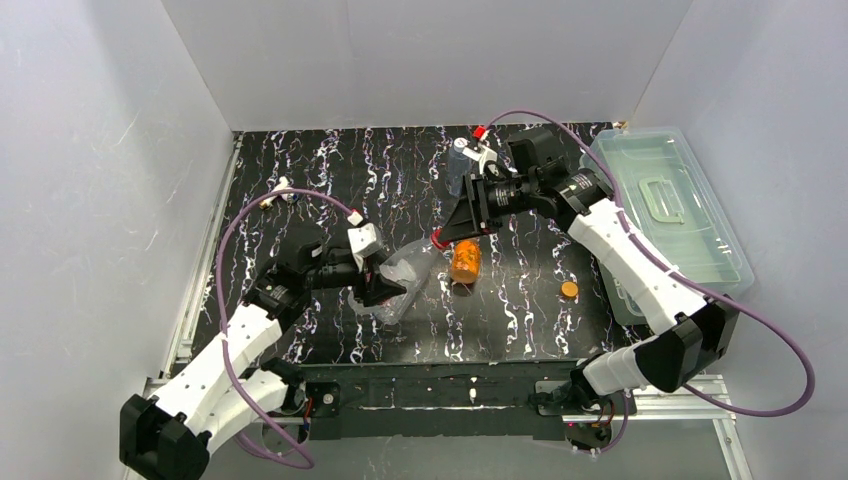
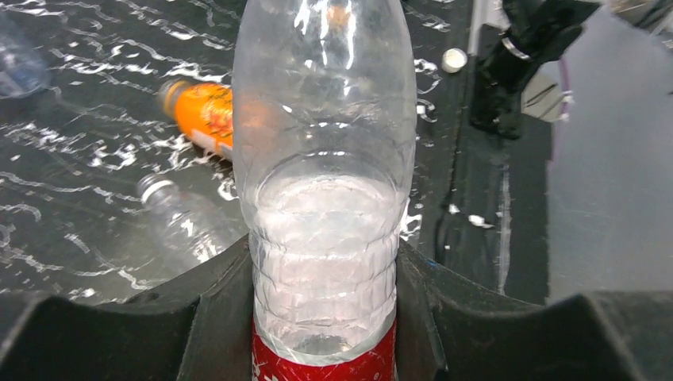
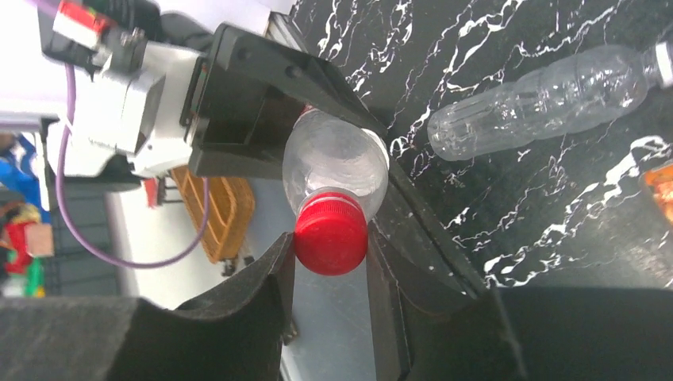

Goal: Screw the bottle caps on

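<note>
- At the left of the marbled black bench (image 1: 330,170), the left end effector (image 1: 388,290) is clamped on the body of a clear bottle (image 2: 321,159). Its jaws press the ribbed waist just above a red label. It appears to act as a vise, so the bottle cannot spin while its top is turned.
- The bottle is thin, see-through plastic, crinkled and a little dented. It is tilted with its neck towards the other arm, which puts the mouth within easy reach.
- At that neck sits the red cap (image 3: 331,232), a small round cap of hard, matte plastic. The right end effector (image 1: 452,236) is closed on it, one finger touching each side. A grip across the cap like this suits twisting. The views do not show how far the thread is home.
- Just beside this, an orange bottle (image 1: 465,262) lies on its side, glossy and rounded, free of both arms. A second clear bottle (image 3: 548,99) also lies flat nearby.
- Further right, an orange cap (image 1: 569,290) rests flat on the bench, well apart from every bottle. It is probably waiting its turn.
</note>
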Action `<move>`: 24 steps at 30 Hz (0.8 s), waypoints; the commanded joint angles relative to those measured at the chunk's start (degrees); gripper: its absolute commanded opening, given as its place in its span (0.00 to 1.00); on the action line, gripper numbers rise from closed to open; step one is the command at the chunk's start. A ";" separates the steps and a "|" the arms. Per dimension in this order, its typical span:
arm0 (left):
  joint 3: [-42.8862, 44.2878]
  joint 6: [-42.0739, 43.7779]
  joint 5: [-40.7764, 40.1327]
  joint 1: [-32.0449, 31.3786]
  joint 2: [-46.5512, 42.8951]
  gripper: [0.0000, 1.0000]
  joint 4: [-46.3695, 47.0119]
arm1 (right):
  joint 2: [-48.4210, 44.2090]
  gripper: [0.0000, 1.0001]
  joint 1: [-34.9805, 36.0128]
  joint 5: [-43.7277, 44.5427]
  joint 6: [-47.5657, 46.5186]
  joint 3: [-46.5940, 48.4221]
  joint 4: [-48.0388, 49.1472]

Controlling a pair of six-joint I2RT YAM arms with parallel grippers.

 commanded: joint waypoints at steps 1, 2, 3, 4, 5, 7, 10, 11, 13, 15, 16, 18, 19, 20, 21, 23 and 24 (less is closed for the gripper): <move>4.52 7.49 -15.04 -4.21 -3.14 0.05 7.53 | 2.73 0.22 3.05 1.68 13.28 -2.69 -3.35; 4.62 9.35 -17.69 -5.33 -3.55 0.04 7.49 | 2.59 0.22 3.05 3.68 16.02 -3.06 -3.52; 4.74 11.05 -20.71 -6.36 -4.01 0.04 7.56 | 2.14 0.22 2.97 5.41 18.64 -3.74 -3.35; 4.87 12.40 -23.00 -7.26 -4.49 0.03 7.57 | 1.69 0.22 2.94 6.68 21.69 -4.72 -2.57; 4.95 14.02 -25.38 -8.40 -4.87 0.03 7.57 | 1.23 0.22 2.91 8.28 24.71 -5.75 -1.77; 4.97 17.18 -29.18 -10.10 -5.41 0.01 7.74 | 0.66 0.22 2.95 10.63 29.52 -7.30 -0.30; 4.35 22.10 -33.71 -12.42 -6.30 0.00 8.11 | 1.47 0.22 3.01 11.62 34.31 -8.41 1.35; 3.85 23.72 -34.93 -13.10 -6.80 0.00 8.47 | 1.77 0.22 3.00 12.33 35.29 -8.31 1.21; 2.61 24.65 -35.74 -13.71 -7.88 0.00 9.20 | 1.80 0.22 3.05 14.46 38.12 -8.13 2.03; 1.81 24.85 -36.11 -13.86 -8.57 0.00 9.15 | 1.65 0.25 3.04 15.73 40.22 -7.88 4.14; 1.30 24.83 -36.19 -13.88 -8.88 0.00 9.15 | 1.76 0.27 3.05 16.27 40.59 -7.41 4.76; 0.29 24.64 -36.31 -13.91 -9.21 0.00 9.08 | 2.15 0.33 3.05 16.80 40.11 -5.40 5.15; -0.05 24.16 -36.36 -13.95 -9.31 0.00 8.93 | 2.35 0.37 3.02 17.51 39.41 -4.03 4.89; -0.29 23.48 -36.24 -13.92 -9.24 0.00 8.40 | 2.64 0.42 3.00 18.45 38.03 -2.26 3.99; -0.41 22.71 -36.02 -13.91 -9.04 0.00 7.53 | 3.02 0.47 2.78 19.15 36.54 -0.19 2.64; -0.42 20.82 -35.47 -13.85 -8.90 0.00 4.85 | 3.58 0.57 2.08 20.78 32.53 4.96 -0.88; -0.41 19.87 -35.30 -13.75 -8.74 0.00 3.55 | 3.85 0.64 1.62 22.07 30.09 7.75 -3.32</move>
